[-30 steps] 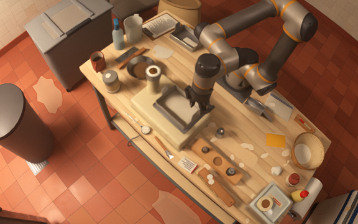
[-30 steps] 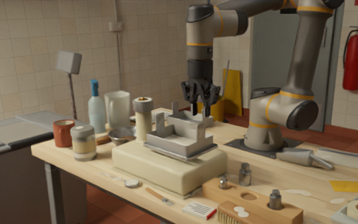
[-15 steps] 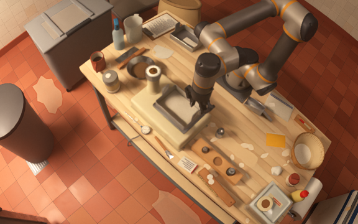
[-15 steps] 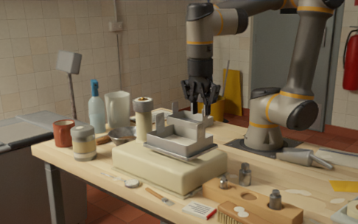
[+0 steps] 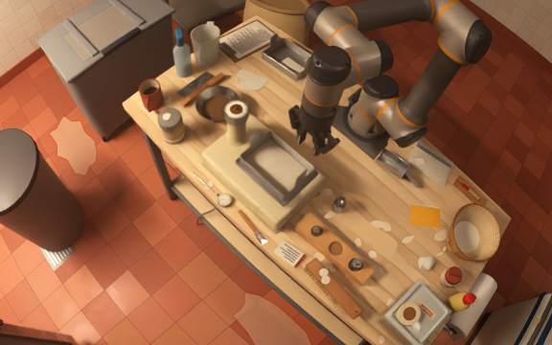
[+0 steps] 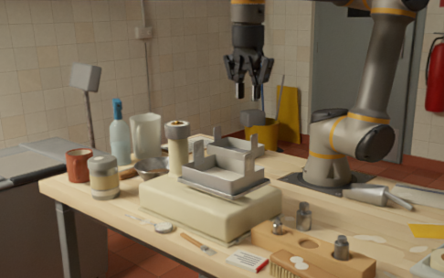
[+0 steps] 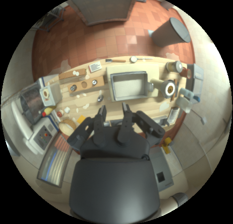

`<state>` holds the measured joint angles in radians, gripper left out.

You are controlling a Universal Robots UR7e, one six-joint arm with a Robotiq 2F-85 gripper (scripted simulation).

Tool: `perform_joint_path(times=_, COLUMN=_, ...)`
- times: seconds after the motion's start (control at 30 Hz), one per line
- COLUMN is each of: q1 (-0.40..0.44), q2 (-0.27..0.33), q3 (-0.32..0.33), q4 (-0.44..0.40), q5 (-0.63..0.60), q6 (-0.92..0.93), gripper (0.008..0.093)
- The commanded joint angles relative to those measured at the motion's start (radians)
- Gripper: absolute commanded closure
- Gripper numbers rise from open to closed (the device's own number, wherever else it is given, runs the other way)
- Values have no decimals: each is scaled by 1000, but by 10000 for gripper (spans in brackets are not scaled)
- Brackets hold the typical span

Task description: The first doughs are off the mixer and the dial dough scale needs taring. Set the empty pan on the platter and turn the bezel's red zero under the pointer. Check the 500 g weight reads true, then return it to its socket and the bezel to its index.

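Observation:
The grey metal pan [image 5: 277, 166] [image 6: 224, 171] [image 7: 129, 85] sits empty on the platter of the cream dough scale [image 5: 261, 177] [image 6: 208, 205], its two handles standing upright. My gripper [image 5: 318, 143] [image 6: 248, 91] [image 7: 114, 111] hangs well above the pan's back edge, open and holding nothing. The scale's dial column [image 5: 235, 120] [image 6: 177, 145] [image 7: 167, 88] stands at the scale's left end. A small metal weight [image 5: 338, 204] [image 6: 303, 216] [image 7: 100, 99] stands on the table between the scale and the wooden weight block [image 5: 336, 247] [image 6: 315, 249] [image 7: 84, 84]. The block's middle socket is empty, and smaller weights sit in its outer two.
A grey cabinet [image 5: 108, 52] stands off the table's left end and a dark bin [image 5: 15, 187] on the floor. Cup [image 5: 151, 94], jar [image 5: 171, 125], bottle [image 5: 182, 52], jug [image 5: 205, 43] and bowl [image 5: 216, 103] crowd the left end. A scoop [image 5: 397, 165], basket [image 5: 475, 231] and tray [image 5: 415, 314] lie right.

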<state>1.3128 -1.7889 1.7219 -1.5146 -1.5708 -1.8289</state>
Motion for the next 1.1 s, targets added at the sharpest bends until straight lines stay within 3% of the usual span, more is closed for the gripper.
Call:
perform_joint_path(times=0.0, q1=0, q2=3, q3=1, q4=5, q5=0, q6=0, gripper=534)
perform_joint_path(times=0.27, q1=-37, q2=2, q3=-1, q4=10, q5=0, q6=-37, gripper=534)
perform_joint_path(times=0.5, q1=-212, q2=14, q3=-11, q4=8, q5=0, q6=-210, gripper=534)
perform_joint_path(times=0.77, q1=-435, q2=91, q3=-75, q4=-5, q5=0, q6=-434, gripper=534)
perform_joint_path(times=1.07, q1=-522, q2=146, q3=-126, q4=-11, q5=0, q6=-523, gripper=534)
